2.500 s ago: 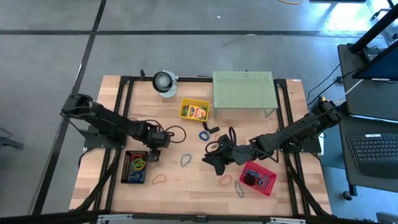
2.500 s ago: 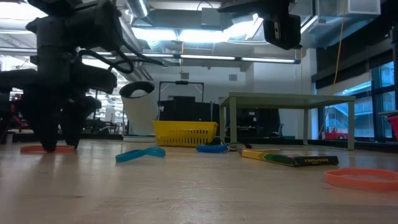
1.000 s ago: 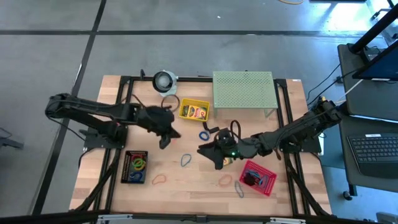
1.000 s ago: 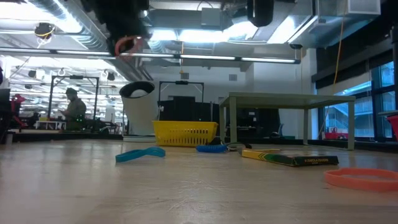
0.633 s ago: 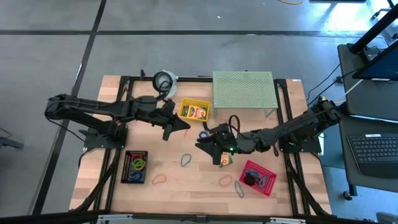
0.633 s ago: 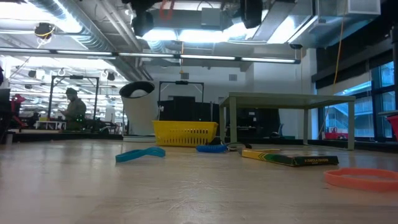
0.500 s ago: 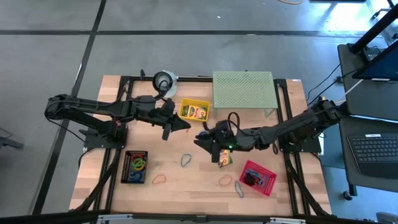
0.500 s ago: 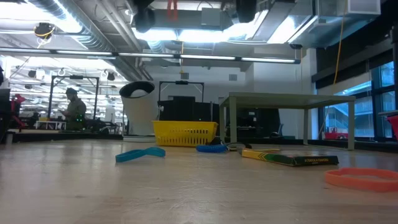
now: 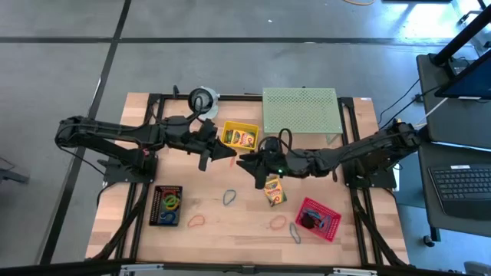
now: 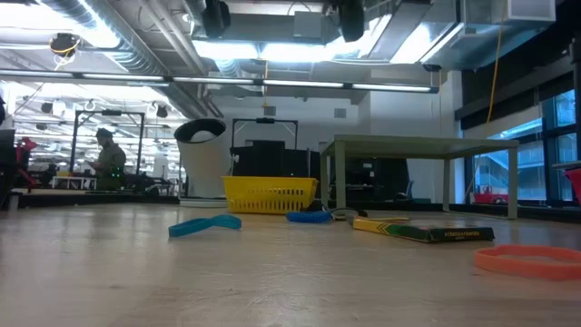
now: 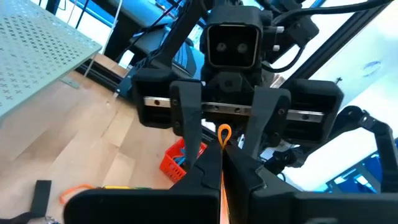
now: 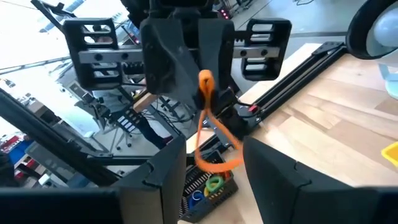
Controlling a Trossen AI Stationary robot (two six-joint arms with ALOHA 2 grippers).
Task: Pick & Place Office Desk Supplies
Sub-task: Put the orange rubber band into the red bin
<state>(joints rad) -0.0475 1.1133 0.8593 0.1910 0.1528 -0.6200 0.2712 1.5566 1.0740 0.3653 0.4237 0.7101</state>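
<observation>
1. High view shows both arms meeting above the middle of the table [image 9: 130,230], tip to tip, just in front of the yellow bin [image 9: 239,136].
2. Left gripper [image 9: 228,154] is clenched on an orange band [image 12: 208,134]. In the right wrist view the band hangs as a loop from the closed fingertips [image 12: 186,74], so it is offered in the air.
3. Right gripper [image 9: 243,162] faces it with its fingers [image 12: 273,180] apart, one on each side of the hanging loop. They do not pinch the band yet, as far as I can see.
4. I judge this is a handover: the band is held high and free so the other gripper can close on it.
5. Other supplies wait on the wood: a crayon box [image 9: 273,191], a blue band [image 9: 229,198], two orange bands [image 9: 197,221], and a red bin [image 9: 326,215] near the right arm.
6. Black tray [image 9: 166,206] near the left arm already holds coloured bands.
</observation>
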